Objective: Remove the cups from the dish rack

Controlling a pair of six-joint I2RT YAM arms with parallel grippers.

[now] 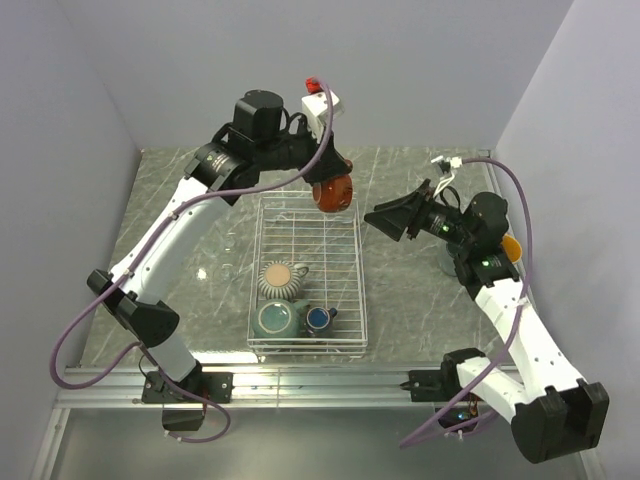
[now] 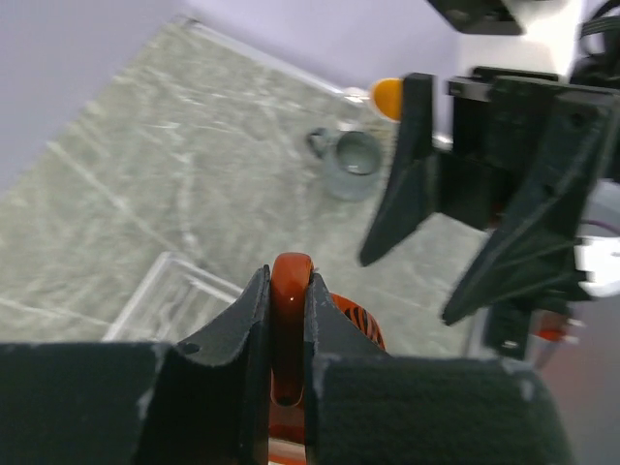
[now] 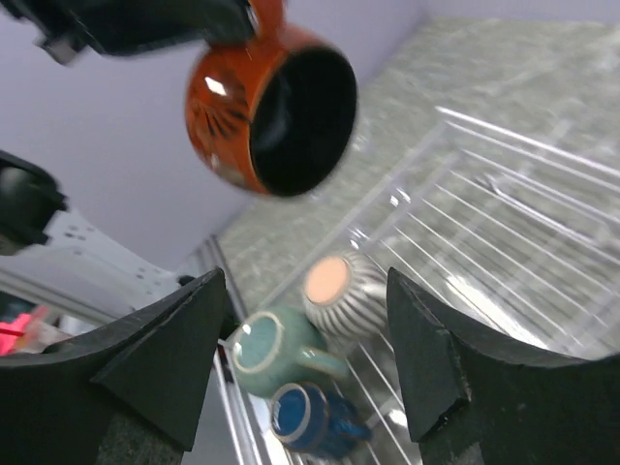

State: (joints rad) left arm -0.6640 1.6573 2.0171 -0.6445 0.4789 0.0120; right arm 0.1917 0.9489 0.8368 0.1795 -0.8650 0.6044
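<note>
Grey marble table (image 1: 190, 215), pale bare walls. Dish rack (image 1: 360, 300) holds ribbed beige cup (image 1: 283, 279), teal mug (image 1: 275, 320) and dark-blue cup (image 1: 320, 318), all at its near end. Left gripper (image 2: 289, 295) pinches red-brown mug (image 1: 333, 191) by the handle, above rack's far end. Right gripper (image 1: 388, 222) spread wide, right of rack. Grey mug (image 2: 351, 163) on table, right of rack.

The left pincer (image 2: 288, 291) hides part of the red mug (image 2: 354, 325). The right arm (image 1: 500, 292) covers most of the orange-inside mug (image 1: 512, 246).
</note>
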